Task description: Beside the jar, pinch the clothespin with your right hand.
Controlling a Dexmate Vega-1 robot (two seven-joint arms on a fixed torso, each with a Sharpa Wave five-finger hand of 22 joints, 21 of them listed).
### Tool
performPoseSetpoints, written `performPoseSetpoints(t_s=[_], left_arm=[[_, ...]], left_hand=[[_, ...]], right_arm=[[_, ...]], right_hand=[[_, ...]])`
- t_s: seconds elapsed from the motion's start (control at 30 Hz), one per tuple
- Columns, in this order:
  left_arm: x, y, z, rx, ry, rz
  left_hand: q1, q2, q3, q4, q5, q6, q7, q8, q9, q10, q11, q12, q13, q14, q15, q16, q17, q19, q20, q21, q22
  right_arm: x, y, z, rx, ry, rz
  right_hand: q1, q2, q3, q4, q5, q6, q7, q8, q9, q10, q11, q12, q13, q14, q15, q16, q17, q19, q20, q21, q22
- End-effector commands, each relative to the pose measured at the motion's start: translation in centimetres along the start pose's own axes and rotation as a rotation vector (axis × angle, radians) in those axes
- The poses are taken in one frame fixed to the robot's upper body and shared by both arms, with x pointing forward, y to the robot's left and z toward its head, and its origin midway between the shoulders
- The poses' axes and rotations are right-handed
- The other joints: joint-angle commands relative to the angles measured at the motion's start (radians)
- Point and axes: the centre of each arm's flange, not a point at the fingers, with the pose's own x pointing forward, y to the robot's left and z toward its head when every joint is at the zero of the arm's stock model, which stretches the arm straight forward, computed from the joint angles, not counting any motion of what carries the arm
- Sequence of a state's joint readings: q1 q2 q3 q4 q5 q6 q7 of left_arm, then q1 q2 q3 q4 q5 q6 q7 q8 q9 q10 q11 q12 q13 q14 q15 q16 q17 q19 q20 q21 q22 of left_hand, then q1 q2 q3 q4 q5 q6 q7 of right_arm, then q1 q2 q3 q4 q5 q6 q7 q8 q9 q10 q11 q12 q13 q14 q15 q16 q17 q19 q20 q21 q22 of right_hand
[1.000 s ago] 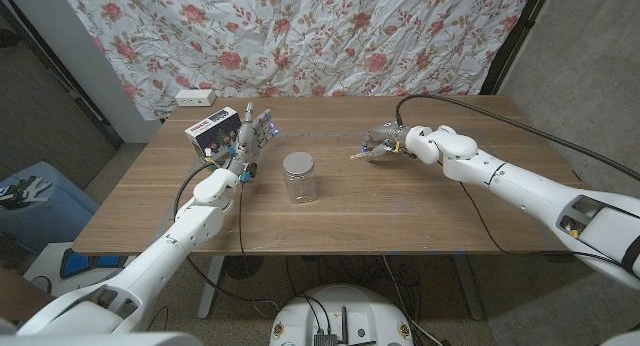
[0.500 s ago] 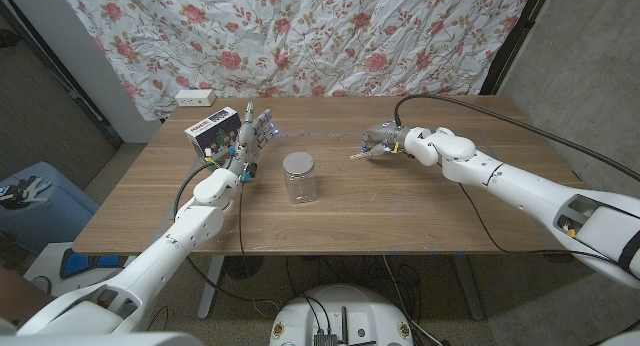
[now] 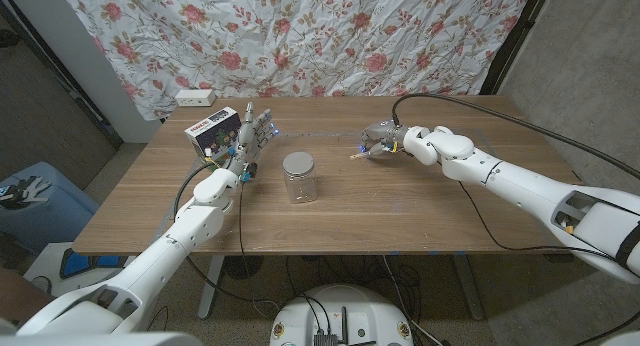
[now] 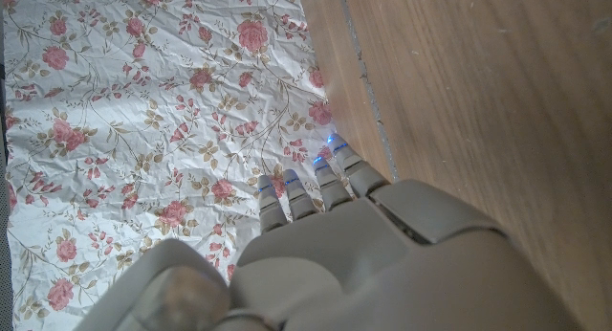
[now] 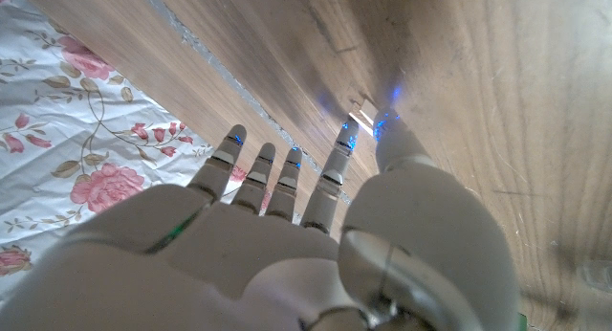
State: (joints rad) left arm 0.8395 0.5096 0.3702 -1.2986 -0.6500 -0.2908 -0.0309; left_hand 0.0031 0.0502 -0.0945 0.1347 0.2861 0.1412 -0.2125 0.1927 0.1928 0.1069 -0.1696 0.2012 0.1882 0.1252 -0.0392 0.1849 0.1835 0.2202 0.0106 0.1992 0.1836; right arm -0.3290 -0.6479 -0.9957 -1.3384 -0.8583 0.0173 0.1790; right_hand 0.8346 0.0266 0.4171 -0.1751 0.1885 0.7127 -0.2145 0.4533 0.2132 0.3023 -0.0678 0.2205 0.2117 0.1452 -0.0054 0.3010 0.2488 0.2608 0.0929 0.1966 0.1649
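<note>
head view: right hand (image 3: 385, 141) down at the clothespin (image 3: 357, 155), a small pale sliver on the table (image 3: 400, 216), to the right of the jar (image 3: 299, 177) and apart from it. can't tell if the fingers have closed on the pin. to do it well: thumb and a finger on the pin's two flat sides, squeeze gently, don't skid it on the smooth wood. jar is clear glass, round, metal lid. left hand (image 3: 253, 136) upright, fingers spread, holds nothing.
right wrist view: fingers (image 5: 337, 168) extended, tips by the pale wooden clothespin (image 5: 364, 104); contact unclear.
left wrist view: left hand (image 4: 344, 245) over grained wood.
</note>
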Motion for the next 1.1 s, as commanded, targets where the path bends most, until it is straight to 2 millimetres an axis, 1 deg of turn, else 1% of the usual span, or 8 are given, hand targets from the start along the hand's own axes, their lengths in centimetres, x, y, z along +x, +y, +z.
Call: performPoseSetpoints(t_s=[0.03,0.4,0.9,0.97,1.1], left_arm=[[0.0,0.02,-0.01,0.0,0.0,0.0],[0.0,0.02,-0.01,0.0,0.0,0.0],[0.01,0.0,-0.01,0.0,0.0,0.0],[0.01,0.0,-0.01,0.0,0.0,0.0],[0.01,0.01,-0.01,0.0,0.0,0.0]], left_hand=[[0.001,0.011,0.0,0.006,0.004,0.0,-0.009,0.006,0.005,0.003,-0.008,0.006,0.002,0.009,-0.008,0.005,0.004,0.007,-0.002,0.007,0.002],[0.001,0.011,0.0,0.006,0.004,0.0,-0.009,0.006,0.005,0.004,-0.007,0.006,0.002,0.008,-0.007,0.005,0.004,0.006,-0.001,0.007,0.002],[0.001,0.011,0.0,0.006,0.004,0.0,-0.009,0.006,0.005,0.001,-0.006,0.005,0.002,0.009,-0.007,0.005,0.004,0.007,-0.002,0.007,0.002],[0.001,0.011,0.0,0.006,0.004,0.0,-0.009,0.006,0.005,0.001,-0.006,0.005,0.002,0.009,-0.007,0.005,0.004,0.007,-0.002,0.007,0.002],[0.001,0.011,0.0,0.006,0.004,0.0,-0.009,0.006,0.005,0.003,-0.007,0.006,0.002,0.009,-0.007,0.005,0.004,0.007,-0.001,0.007,0.002]], right_arm=[[-0.2,0.02,-0.46,-0.024,0.001,-0.006],[-0.35,0.29,-0.55,-0.017,-0.005,-0.021],[-0.4,0.82,-0.4,-0.001,0.0,-0.028],[-0.42,0.9,-0.38,0.001,0.001,-0.03],[-0.47,0.95,-0.4,0.005,0.006,-0.032]], right_hand=[[0.011,-0.002,0.002,0.002,-0.003,0.019,-0.003,0.01,0.005,0.012,-0.001,0.006,0.004,0.012,-0.005,0.009,0.005,0.009,0.0,0.001,0.003],[0.016,-0.004,-0.003,0.006,-0.008,0.065,-0.001,0.036,0.012,0.019,-0.001,0.006,0.004,0.018,-0.009,0.013,0.009,0.014,-0.001,-0.001,0.003],[0.02,-0.003,-0.007,0.008,-0.01,0.084,-0.004,0.051,0.019,0.031,-0.002,0.007,0.005,0.025,-0.015,0.02,0.014,0.022,-0.005,-0.001,0.003],[0.021,-0.002,-0.008,0.009,-0.01,0.094,0.001,0.058,0.021,0.035,-0.004,0.007,0.005,0.028,-0.02,0.022,0.015,0.024,-0.005,-0.001,0.003],[0.022,-0.001,-0.01,0.011,-0.01,0.103,0.001,0.065,0.023,0.044,-0.01,0.009,0.005,0.036,-0.027,0.026,0.018,0.03,-0.008,0.0,0.004]])
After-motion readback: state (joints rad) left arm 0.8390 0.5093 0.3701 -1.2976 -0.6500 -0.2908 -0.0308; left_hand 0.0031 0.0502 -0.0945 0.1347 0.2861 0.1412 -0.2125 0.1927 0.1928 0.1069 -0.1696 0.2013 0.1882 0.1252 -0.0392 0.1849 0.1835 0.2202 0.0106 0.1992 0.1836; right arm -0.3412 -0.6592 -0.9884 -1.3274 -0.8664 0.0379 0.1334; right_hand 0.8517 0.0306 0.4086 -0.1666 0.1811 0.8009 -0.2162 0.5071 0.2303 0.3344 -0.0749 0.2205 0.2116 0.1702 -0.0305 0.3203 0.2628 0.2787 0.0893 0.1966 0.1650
